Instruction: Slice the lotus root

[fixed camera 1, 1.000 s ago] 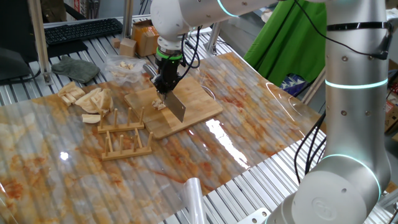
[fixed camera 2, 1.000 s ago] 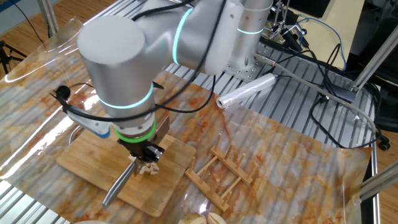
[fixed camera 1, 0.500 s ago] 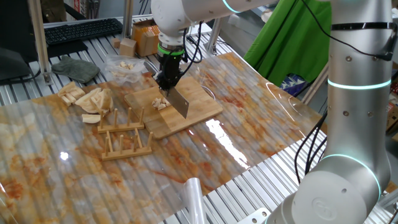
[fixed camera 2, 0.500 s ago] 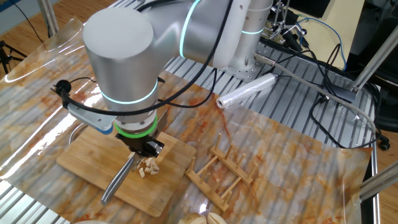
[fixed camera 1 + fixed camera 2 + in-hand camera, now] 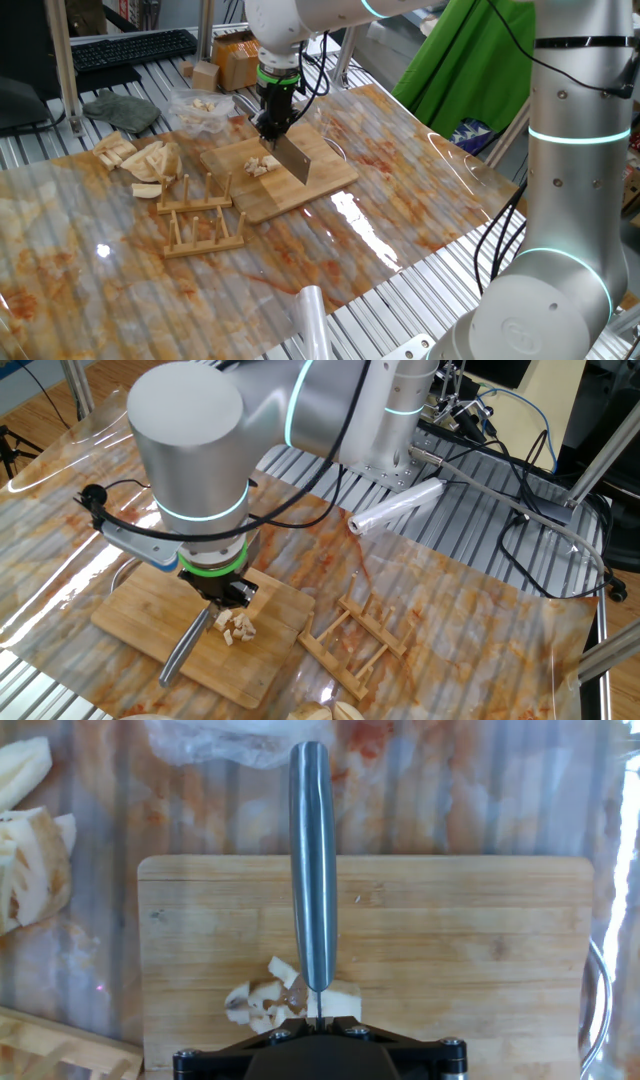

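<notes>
No brand, label or legible writing shows on anything in the three views. The pincer (image 5: 272,127) is clamped on the knife (image 5: 293,163), whose broad blade hangs down over the bamboo board (image 5: 318,158) in one fixed view; whether its edge touches the wood cannot be told. The lotus root (image 5: 261,165) lies as a small cluster of pale bits on the board, just left of the blade in that view. The other fixed view shows the pincer (image 5: 229,596) from the opposite side, with the knife (image 5: 186,648) slanting toward the near edge of the board (image 5: 130,615) and the lotus root (image 5: 237,627) bits just beside it on the right. Only the hand view looks straight down along the steel spine of the knife (image 5: 312,860), showing the lotus root (image 5: 268,1003) bits gathered at the near end of the board (image 5: 460,950), mostly left of the blade, with one piece on its right. One fixed view shows the heap of tan wedge slices (image 5: 140,157) on the counter (image 5: 400,190) to the left, the clear plastic bag (image 5: 200,108) beyond the board, and the wooden rack (image 5: 200,215) nearer the camera. The other fixed view shows a roll of plastic film (image 5: 396,507) lying far behind.
</notes>
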Available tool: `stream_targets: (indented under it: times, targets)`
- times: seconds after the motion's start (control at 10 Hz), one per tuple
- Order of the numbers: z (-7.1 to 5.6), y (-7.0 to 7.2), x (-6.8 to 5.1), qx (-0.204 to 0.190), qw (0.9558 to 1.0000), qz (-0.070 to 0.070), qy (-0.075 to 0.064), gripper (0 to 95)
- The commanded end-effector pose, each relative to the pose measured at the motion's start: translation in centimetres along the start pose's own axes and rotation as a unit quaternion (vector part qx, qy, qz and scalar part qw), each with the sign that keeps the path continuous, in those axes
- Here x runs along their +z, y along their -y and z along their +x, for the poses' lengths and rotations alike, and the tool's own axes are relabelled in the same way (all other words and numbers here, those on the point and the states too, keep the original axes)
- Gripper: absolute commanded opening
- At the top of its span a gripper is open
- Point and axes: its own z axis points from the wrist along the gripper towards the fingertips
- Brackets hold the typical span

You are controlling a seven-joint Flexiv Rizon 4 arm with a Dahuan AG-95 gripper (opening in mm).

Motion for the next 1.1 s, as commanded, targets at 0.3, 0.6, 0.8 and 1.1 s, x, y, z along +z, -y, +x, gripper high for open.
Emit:
stream_targets:
  times: [0.3,0.6,0.8,1.1]
  targets:
    - [0.05,0.06,-0.15,-0.009,0.9999,0.011,-0.001,0.0]
    - [0.05,0.07,-0.15,-0.01,0.9999,0.009,0.004,0.0]
    - [0.03,0.08,-0.12,-0.008,0.9999,0.008,0.011,0.0]
    - [0.17,0.13,-0.24,-0.006,0.9999,0.004,0.011,0.0]
